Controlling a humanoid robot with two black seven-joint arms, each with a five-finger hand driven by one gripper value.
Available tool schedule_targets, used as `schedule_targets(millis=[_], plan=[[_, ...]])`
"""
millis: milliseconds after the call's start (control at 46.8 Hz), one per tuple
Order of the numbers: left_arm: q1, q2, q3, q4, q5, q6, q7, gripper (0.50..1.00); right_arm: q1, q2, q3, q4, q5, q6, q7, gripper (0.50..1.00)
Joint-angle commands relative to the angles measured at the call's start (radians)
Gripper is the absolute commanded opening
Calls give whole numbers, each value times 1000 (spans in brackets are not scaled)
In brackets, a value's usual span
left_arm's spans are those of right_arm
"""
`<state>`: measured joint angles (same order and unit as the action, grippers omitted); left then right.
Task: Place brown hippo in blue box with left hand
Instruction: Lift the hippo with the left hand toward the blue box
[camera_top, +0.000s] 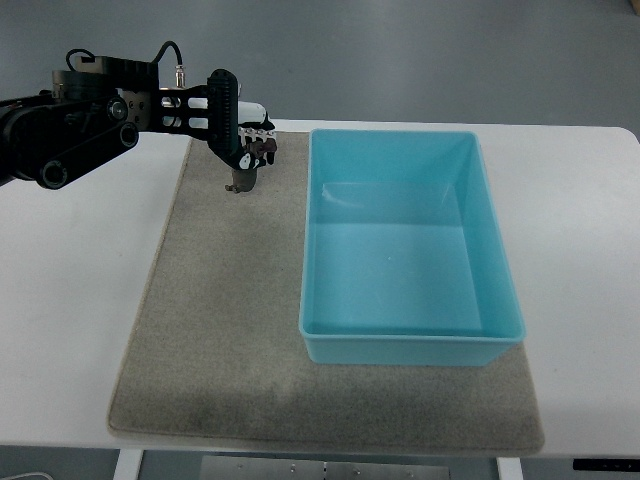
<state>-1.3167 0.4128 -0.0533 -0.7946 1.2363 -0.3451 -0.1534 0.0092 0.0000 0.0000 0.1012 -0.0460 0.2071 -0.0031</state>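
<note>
Grey mat (200, 330) | left robot hand (243, 135) grips sm brown hippo (243, 180)

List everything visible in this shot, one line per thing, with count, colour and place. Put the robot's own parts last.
table: one, white, fills most of the frame under everything else.
mat: one, grey-beige, lies on the table, centre-left to bottom.
blue box: one, light blue, open-topped and empty, sits on the right part of the mat.
brown hippo: one, brown, small, at the far left part of the mat beside the box's far left corner, under the hand's fingers; whether it rests on the mat or is lifted cannot be told.
left hand: one, black with white details, fingers curled down on the hippo.
left arm: one, black, comes in from the left edge at top.
</note>
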Motion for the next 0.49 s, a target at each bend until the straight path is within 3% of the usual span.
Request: schedule_targets(millis=[0,470], plan=[[-10,0,0,-2,0,-3,0,500,0,0,0,0,0,0,0,936],[-64,-23,-3,-29,6,5,-2,500,0,0,0,0,0,0,0,936]])
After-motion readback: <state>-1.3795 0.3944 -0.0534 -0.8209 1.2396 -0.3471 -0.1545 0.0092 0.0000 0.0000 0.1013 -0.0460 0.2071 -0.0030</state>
